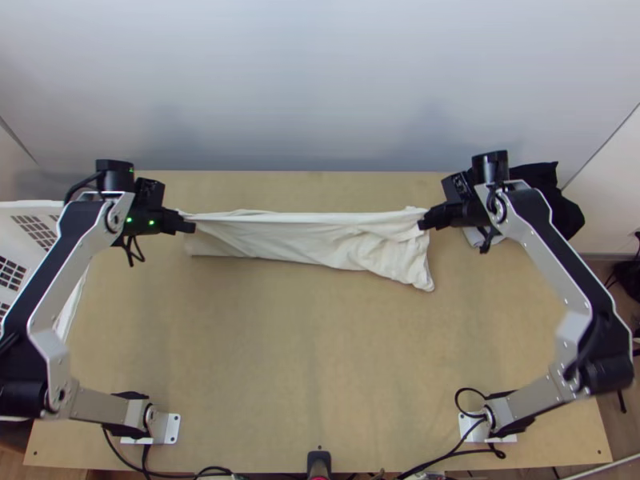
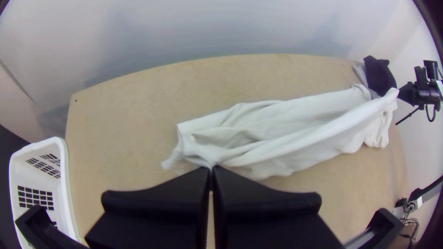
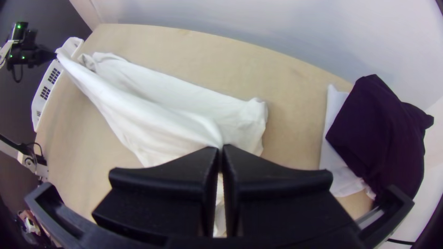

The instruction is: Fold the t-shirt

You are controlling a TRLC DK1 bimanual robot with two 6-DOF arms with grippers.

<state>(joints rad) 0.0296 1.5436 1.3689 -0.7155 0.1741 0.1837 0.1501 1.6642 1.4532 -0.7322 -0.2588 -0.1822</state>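
The left pincer (image 1: pixel 190 226) and right pincer (image 1: pixel 424 222), both closed, grip the white t-shirt (image 1: pixel 320 240) at its 9 and 3 o'clock ends, toward 12 o'clock on the counter (image 1: pixel 304 368). The right wrist view reveals pale cloth (image 3: pixel 339 170) (partly beneath dark fabric (image 3: pixel 380 133)).

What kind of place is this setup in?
Probably a robotics lab or workshop: two arms clamped on a bare wooden table, plain pale panels behind, a white plastic basket alongside.
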